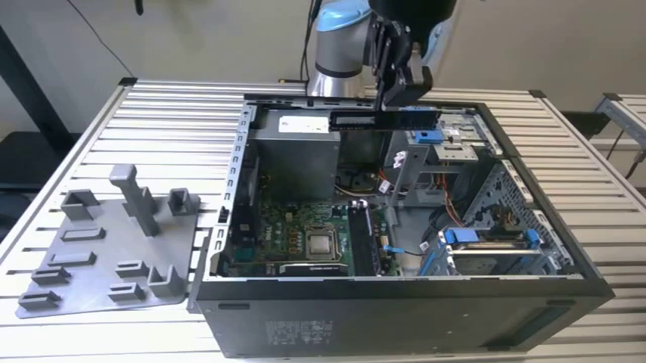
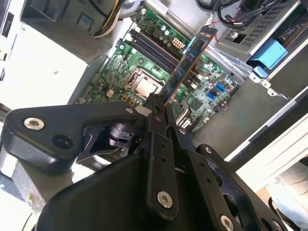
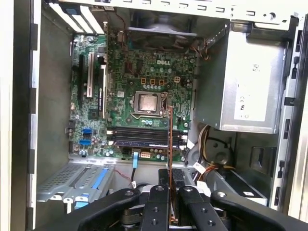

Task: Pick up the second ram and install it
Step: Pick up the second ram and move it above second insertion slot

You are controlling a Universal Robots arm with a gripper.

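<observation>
Fingers: the gripper (image 1: 395,92) is clamped on the ram (image 1: 383,119), pinching it at mid-length; in both wrist views the stick stands out from between the black fingers (image 3: 159,204).
Ram: held in the air above the open case (image 1: 404,302), level and edge-down in the exterior view, over the far part of the case and well clear of the board (image 1: 302,234).
Landmark: the row of long black slots (image 3: 144,137) on the board, just beside the processor socket (image 3: 147,102).
Alignment: in the first wrist view the ram (image 3: 170,144) crosses the slots nearly at right angles, so I judge it needs turning about the wrist until its long edge runs along them.
Position: the stick is not yet over any slot; it hangs well above them.
Doing it well: I would square the ram to one free slot, keep it upright with no tilt, match the notch, then press straight down evenly so both ends seat together.
Risk: cables (image 3: 211,163) and the drive cage (image 1: 495,249) lie near the slots and could snag the arm.
Counter: the grey plate (image 1: 106,249) lies beside the case, apart from the work.
</observation>
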